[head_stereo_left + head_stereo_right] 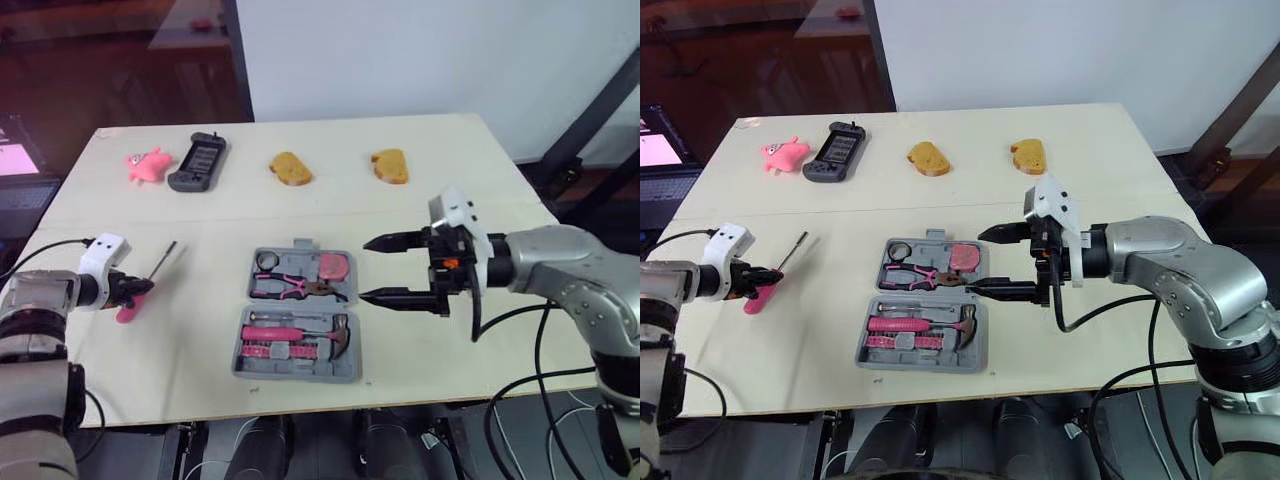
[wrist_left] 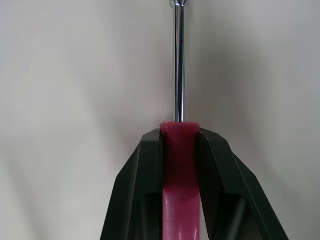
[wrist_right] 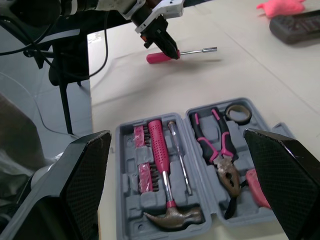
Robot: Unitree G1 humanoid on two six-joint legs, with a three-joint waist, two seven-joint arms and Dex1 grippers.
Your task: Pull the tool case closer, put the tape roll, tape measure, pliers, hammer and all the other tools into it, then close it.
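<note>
Left wrist view pretty much tells it: the left pincer point(image 2: 180, 135) is clamped down on the pink handle of a screwdriver point(image 2: 178, 65), both fingers pressed flat against it, with the chrome shaft sticking straight out past the tips. From the head camera that's way over at the left side of the counter point(image 1: 450, 180), well apart from everything else. I can't tell if the screwdriver is resting on the counter or held a hair above it.

The right pincer point(image 1: 364, 269) is spread about as wide as it goes and has hold of nothing. Its tips point toward the right edge of the tool case point(image 1: 295, 375), hovering there without touching.

The case sits open and flat near the front middle of the counter. Its front half has the hammer point(image 3: 159, 160) with the pink grip, a slim driver point(image 3: 178, 155) right beside it and a bit rack point(image 3: 141, 165) on the hammer's other side. Its back half has the pliers point(image 3: 217, 150), the tape roll point(image 3: 237, 113) in the corner and the pink tape measure point(image 1: 332, 266).

Along the far side of the counter: a pink toy point(image 1: 147, 165), a dark handheld gadget point(image 1: 197, 162) just beside it, and two bread pieces point(image 1: 290, 168).
</note>
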